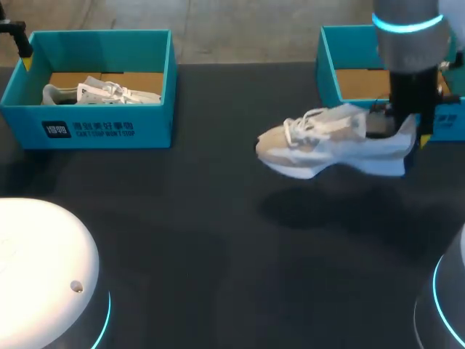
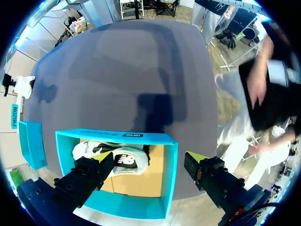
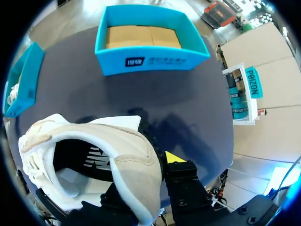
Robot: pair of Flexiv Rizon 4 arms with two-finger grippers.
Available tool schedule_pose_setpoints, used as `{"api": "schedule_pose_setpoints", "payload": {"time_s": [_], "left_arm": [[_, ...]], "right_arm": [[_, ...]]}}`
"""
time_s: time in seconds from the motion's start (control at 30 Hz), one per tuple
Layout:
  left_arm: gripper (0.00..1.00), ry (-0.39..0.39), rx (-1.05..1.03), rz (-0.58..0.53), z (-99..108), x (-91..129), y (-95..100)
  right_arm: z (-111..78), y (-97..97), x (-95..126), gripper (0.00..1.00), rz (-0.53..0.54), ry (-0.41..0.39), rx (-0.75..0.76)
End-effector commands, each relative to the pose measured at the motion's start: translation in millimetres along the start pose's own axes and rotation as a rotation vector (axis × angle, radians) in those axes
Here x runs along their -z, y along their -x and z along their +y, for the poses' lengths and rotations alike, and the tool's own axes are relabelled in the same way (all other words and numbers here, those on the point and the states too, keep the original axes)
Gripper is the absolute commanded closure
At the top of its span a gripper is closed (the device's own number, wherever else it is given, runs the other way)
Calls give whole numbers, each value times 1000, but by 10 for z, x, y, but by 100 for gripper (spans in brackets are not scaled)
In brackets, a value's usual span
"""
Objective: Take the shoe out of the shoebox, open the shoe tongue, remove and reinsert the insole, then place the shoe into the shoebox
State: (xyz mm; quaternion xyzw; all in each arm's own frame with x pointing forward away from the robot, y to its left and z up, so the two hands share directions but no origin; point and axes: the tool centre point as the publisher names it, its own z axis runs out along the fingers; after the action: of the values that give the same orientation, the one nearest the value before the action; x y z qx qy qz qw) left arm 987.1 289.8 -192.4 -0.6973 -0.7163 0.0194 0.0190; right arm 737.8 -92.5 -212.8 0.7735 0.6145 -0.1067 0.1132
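A white and beige shoe hangs in the air over the table's right middle, toe pointing left. My right gripper is shut on its heel collar. In the right wrist view the heel wall sits between the fingers of the right gripper; one yellow fingertip shows outside the shoe and the other is hidden inside it. Behind stands an empty teal shoebox. My left gripper hovers open above the left teal shoebox, which holds a second white shoe.
The dark tabletop stretches between the two boxes. The rounded white bases of my arms fill the near left corner and the near right corner.
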Motion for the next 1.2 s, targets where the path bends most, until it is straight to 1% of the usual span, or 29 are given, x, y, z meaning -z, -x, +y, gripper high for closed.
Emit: {"api": "schedule_pose_setpoints", "payload": {"time_s": [0.03,0.2,0.3,0.37,0.4,0.9,0.97,1.1,1.2], "left_arm": [[0,4,0,3,-18,1,0],[0,4,0,3,-18,1,0],[0,4,0,3,-18,1,0],[0,4,0,3,-18,1,0],[0,4,0,3,-18,1,0],[0,4,0,3,-18,1,0],[0,4,0,3,-18,1,0],[0,4,0,3,-18,1,0],[0,4,0,3,-18,1,0]], "right_arm": [[-194,-182,-193,100,1,16,-15],[-419,-411,-336,100,21,-13,-14],[-530,-489,-393,100,52,-23,-11],[-581,-555,-414,100,49,-29,-29],[-592,-587,-431,100,64,-32,-37],[-592,-587,-431,100,64,-32,-37],[-643,-744,-494,100,78,-23,-11],[-788,-1046,-665,100,75,-42,20],[-924,-1191,-730,100,84,-44,37]]}}
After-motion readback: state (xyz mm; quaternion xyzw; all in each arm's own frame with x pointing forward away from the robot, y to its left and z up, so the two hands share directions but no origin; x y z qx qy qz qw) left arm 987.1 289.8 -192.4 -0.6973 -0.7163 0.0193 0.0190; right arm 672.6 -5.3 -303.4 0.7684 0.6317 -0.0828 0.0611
